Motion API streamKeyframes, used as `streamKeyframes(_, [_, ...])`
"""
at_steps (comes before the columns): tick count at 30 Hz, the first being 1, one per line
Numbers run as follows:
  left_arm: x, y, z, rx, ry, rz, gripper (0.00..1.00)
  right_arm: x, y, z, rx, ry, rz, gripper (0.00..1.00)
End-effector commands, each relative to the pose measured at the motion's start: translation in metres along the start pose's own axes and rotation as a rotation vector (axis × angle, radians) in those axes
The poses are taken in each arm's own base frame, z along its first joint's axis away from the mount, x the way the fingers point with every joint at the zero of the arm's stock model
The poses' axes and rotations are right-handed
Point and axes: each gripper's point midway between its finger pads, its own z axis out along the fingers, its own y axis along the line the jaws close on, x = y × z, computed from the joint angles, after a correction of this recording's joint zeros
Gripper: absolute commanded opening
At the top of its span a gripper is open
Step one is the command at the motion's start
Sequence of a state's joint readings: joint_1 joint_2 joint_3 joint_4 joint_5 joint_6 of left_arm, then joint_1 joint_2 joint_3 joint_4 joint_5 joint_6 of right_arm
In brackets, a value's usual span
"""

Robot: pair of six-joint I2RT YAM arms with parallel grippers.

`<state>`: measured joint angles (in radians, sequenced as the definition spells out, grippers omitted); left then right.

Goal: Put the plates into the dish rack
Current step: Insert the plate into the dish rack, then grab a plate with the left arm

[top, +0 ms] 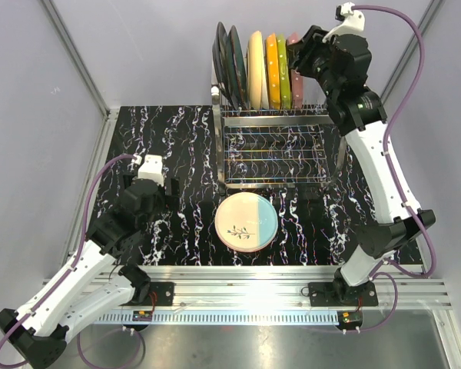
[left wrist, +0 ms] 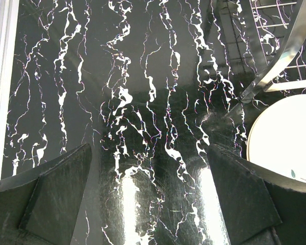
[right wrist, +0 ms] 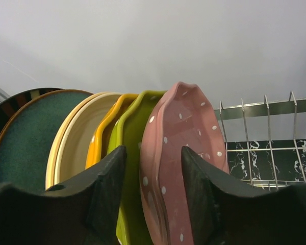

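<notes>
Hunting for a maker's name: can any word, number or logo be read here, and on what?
No text can be read.
Sprig plate: a drawn sprig, no words.
Racked plates: dots or plain, no lettering.
Orange spots on the front rail: too small to read.

right tool [right wrist: 153, 153]: pink plate [right wrist: 188, 132] sits in gap, green plate [right wrist: 132, 127] crowds left finger, bare tines [right wrist: 268, 132] rightward | left tool [left wrist: 149, 148]: open desk [left wrist: 143, 76] ahead, rack frame [left wrist: 280, 61] front-right

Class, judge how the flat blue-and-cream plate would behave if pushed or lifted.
The plate looks like glazed ceramic: probably rigid and breakable. Lying flat on the glossy table, it would likely slide, not tip. Its low rim may resist pinching.
</notes>
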<state>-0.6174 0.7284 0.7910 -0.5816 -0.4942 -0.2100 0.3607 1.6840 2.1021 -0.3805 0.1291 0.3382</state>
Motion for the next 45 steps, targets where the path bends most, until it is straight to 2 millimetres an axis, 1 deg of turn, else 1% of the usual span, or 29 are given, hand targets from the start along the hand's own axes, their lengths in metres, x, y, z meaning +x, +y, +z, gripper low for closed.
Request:
streamKeyframes(1, [-0.017,0.002,-0.003,-0.012,-0.056,-0.036,0.99,-0.066,0.043,-0.05,-0.156,-0.124,-0.013,0.57])
streamKeyframes(2, [-0.018,0.003,-0.003,-0.014,-0.059,-0.039,0.99,-0.073,0.047,-0.061,-0.177,-0.136,-0.025,0.61])
streamKeyframes(5, [-0.018,0.004,-0.004,-0.017,-0.063,-0.043,0.99,-0.078,0.052,-0.074,-0.206,-0.139,-0.032,0.66])
streamKeyframes(6, [-0.018,0.004,-0.004,-0.016,-0.062,-0.042,0.99,-0.08,0.06,-0.084,-0.25,-0.133,-0.036,0.67])
streamKeyframes(10, [-0.018,0.004,-0.004,-0.015,-0.062,-0.044,0.99,-0.074,0.061,-0.094,-0.267,-0.102,-0.023,0.69])
streamKeyframes(15, [-0.019,0.003,-0.004,-0.01,-0.06,-0.044,0.99,-0.056,0.058,-0.116,-0.3,-0.06,-0.023,0.66])
streamKeyframes(16, [-0.019,0.002,-0.004,-0.007,-0.059,-0.045,0.99,-0.053,0.059,-0.121,-0.316,-0.051,-0.03,0.62])
streamKeyframes(18, [-0.018,0.002,-0.003,-0.005,-0.053,-0.042,0.99,-0.036,0.07,-0.144,-0.422,-0.003,-0.058,0.58])
streamKeyframes(19, [-0.019,0.002,-0.004,-0.006,-0.055,-0.045,0.99,-0.013,0.068,-0.146,-0.449,0.047,-0.072,0.53])
streamKeyframes(20, [-0.02,0.003,-0.005,-0.009,-0.058,-0.047,0.99,-0.011,0.075,-0.168,-0.509,0.057,-0.077,0.49])
streamKeyframes(21, [-0.021,0.005,-0.005,-0.015,-0.061,-0.049,0.99,0.0,0.075,-0.176,-0.526,0.092,-0.08,0.45])
streamKeyframes(22, [-0.021,0.006,-0.006,-0.02,-0.066,-0.052,0.99,0.034,0.067,-0.179,-0.516,0.184,-0.083,0.42])
streamKeyframes(23, [-0.022,0.008,-0.007,-0.025,-0.072,-0.058,0.99,0.04,0.065,-0.192,-0.514,0.193,-0.09,0.41])
streamKeyframes(24, [-0.022,0.01,-0.007,-0.035,-0.073,-0.059,0.99,0.059,0.073,-0.204,-0.547,0.237,-0.098,0.41])
streamKeyframes(25, [-0.023,0.011,-0.008,-0.039,-0.076,-0.063,0.99,0.098,0.063,-0.207,-0.527,0.319,-0.113,0.41])
streamKeyframes(26, [-0.024,0.013,-0.009,-0.044,-0.082,-0.069,0.99,0.103,0.056,-0.218,-0.491,0.303,-0.119,0.41])
streamKeyframes(27, [-0.024,0.014,-0.009,-0.048,-0.081,-0.069,0.99,0.123,0.062,-0.23,-0.519,0.342,-0.115,0.41])
streamKeyframes(28, [-0.025,0.015,-0.01,-0.05,-0.085,-0.074,0.99,0.162,0.051,-0.234,-0.498,0.416,-0.099,0.41])
streamKeyframes(30, [-0.026,0.018,-0.011,-0.057,-0.092,-0.082,0.99,0.178,0.047,-0.248,-0.493,0.411,-0.059,0.38])
streamKeyframes(31, [-0.026,0.019,-0.011,-0.06,-0.093,-0.086,0.99,0.206,0.038,-0.255,-0.47,0.464,-0.026,0.36])
streamKeyframes(32, [-0.027,0.02,-0.011,-0.062,-0.095,-0.091,0.99,0.219,0.037,-0.258,-0.462,0.487,-0.013,0.34])
streamKeyframes(33, [-0.027,0.02,-0.011,-0.059,-0.094,-0.093,0.99,0.245,0.04,-0.267,-0.483,0.545,-0.016,0.33])
streamKeyframes(36, [-0.027,0.022,-0.011,-0.062,-0.092,-0.101,0.99,0.283,0.045,-0.272,-0.439,0.613,-0.055,0.34])
streamKeyframes(37, [-0.027,0.023,-0.012,-0.063,-0.093,-0.104,0.99,0.306,0.051,-0.276,-0.421,0.654,-0.109,0.34])
streamKeyframes(39, [-0.028,0.025,-0.013,-0.069,-0.097,-0.11,0.99,0.325,0.056,-0.277,-0.386,0.688,-0.159,0.37])
streamKeyframes(40, [-0.028,0.025,-0.014,-0.07,-0.101,-0.113,0.99,0.348,0.058,-0.278,-0.358,0.728,-0.215,0.38])
streamKeyframes(42, [-0.03,0.028,-0.016,-0.074,-0.111,-0.119,0.99,0.365,0.061,-0.276,-0.327,0.752,-0.244,0.4])
streamKeyframes(43, [-0.031,0.029,-0.017,-0.075,-0.118,-0.123,0.99,0.384,0.058,-0.274,-0.289,0.785,-0.273,0.41])
streamKeyframes(45, [-0.033,0.029,-0.019,-0.072,-0.132,-0.132,0.99,0.397,0.062,-0.272,-0.271,0.808,-0.292,0.42])
